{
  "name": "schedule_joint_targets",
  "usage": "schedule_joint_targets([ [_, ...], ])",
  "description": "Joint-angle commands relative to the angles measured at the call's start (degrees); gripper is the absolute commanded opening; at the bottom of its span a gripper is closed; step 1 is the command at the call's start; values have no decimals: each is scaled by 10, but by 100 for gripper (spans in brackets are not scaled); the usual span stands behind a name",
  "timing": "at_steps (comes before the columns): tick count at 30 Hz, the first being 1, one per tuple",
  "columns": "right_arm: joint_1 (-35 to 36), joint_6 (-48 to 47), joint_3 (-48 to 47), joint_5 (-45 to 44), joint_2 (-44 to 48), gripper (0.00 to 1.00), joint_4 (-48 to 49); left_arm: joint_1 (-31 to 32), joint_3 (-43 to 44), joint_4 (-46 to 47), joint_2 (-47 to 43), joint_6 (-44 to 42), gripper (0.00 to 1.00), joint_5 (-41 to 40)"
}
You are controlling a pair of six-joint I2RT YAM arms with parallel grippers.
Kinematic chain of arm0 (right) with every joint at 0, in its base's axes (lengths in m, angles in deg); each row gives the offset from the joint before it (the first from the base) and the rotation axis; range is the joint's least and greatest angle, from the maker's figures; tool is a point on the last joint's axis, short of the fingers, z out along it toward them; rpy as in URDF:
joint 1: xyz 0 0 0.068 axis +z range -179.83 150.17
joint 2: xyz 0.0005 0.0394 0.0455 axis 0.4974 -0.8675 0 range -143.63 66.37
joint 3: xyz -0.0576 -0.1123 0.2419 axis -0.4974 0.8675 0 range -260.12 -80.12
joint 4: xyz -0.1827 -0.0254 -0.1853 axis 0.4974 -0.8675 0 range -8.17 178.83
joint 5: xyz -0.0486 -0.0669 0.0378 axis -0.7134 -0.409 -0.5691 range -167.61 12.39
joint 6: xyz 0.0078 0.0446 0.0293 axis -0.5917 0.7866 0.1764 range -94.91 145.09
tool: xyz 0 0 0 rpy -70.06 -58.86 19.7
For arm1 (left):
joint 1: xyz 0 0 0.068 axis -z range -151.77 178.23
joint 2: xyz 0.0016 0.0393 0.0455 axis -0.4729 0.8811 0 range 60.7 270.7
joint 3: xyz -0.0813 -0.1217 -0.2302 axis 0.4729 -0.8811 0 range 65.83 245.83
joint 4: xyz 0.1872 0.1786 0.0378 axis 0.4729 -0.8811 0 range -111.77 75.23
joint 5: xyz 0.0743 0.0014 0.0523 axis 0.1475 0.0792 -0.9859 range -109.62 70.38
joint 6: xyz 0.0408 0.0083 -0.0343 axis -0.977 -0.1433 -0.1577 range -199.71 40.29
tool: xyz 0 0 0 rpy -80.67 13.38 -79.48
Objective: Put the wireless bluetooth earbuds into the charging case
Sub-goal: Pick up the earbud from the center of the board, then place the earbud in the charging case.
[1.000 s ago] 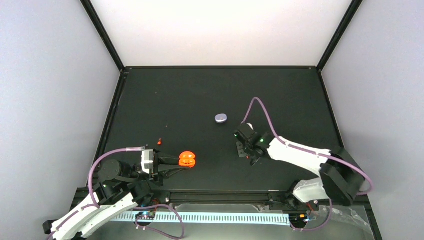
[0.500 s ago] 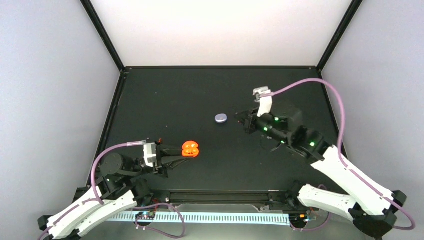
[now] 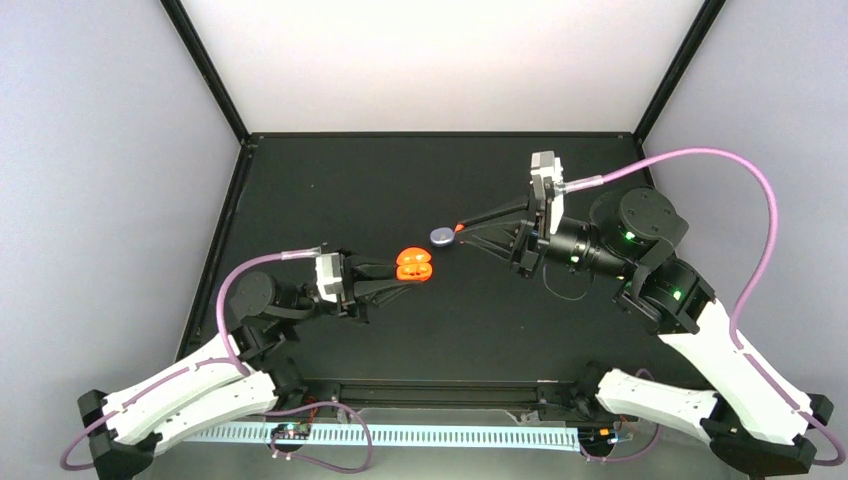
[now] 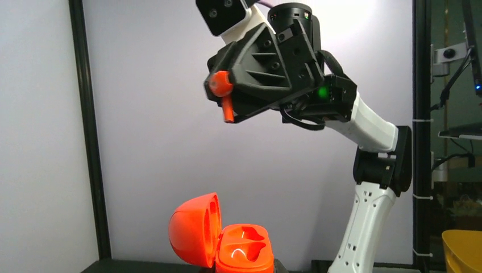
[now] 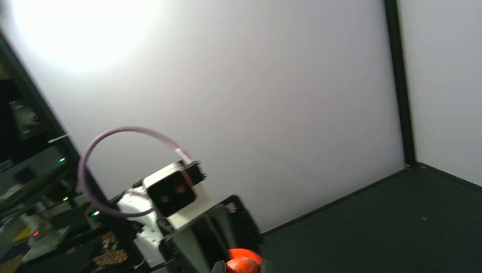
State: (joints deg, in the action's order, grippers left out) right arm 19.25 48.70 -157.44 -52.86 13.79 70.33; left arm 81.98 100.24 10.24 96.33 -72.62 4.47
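The charging case (image 3: 413, 266) is bright orange, and my left gripper (image 3: 402, 272) is shut on its base. In the left wrist view the case (image 4: 245, 255) stands upright with its hinged lid (image 4: 193, 230) swung open to the left. Both wells show bare. My right gripper (image 3: 461, 229) is shut on a small red earbud (image 3: 458, 228), up in the air to the right of the case. From the left wrist, that earbud (image 4: 220, 84) shows its round head and a short stem hanging down. In the right wrist view the earbud (image 5: 242, 266) sits between the fingertips, with the case (image 5: 245, 253) just behind.
A small pale lavender oval object (image 3: 441, 236) lies on the black table (image 3: 400, 180), just under and left of my right fingertips. Black frame posts and pale walls close in the table's back and sides.
My right arm swung up over the table's middle, carrying the earbud. My left arm lifted the open case and carried it right, towards the right gripper.
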Motion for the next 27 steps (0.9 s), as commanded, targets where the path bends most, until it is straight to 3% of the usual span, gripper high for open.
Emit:
schedule_joint_targets([
  [1, 47, -26, -31, 20, -4, 4, 25, 4, 45, 85, 38, 6, 1, 34],
  [14, 211, -117, -73, -126, -59, 4, -6, 4, 50, 79, 30, 17, 2, 34],
  [27, 237, -122, -59, -171, -95, 3, 11, 4, 45, 71, 12, 26, 1, 40],
])
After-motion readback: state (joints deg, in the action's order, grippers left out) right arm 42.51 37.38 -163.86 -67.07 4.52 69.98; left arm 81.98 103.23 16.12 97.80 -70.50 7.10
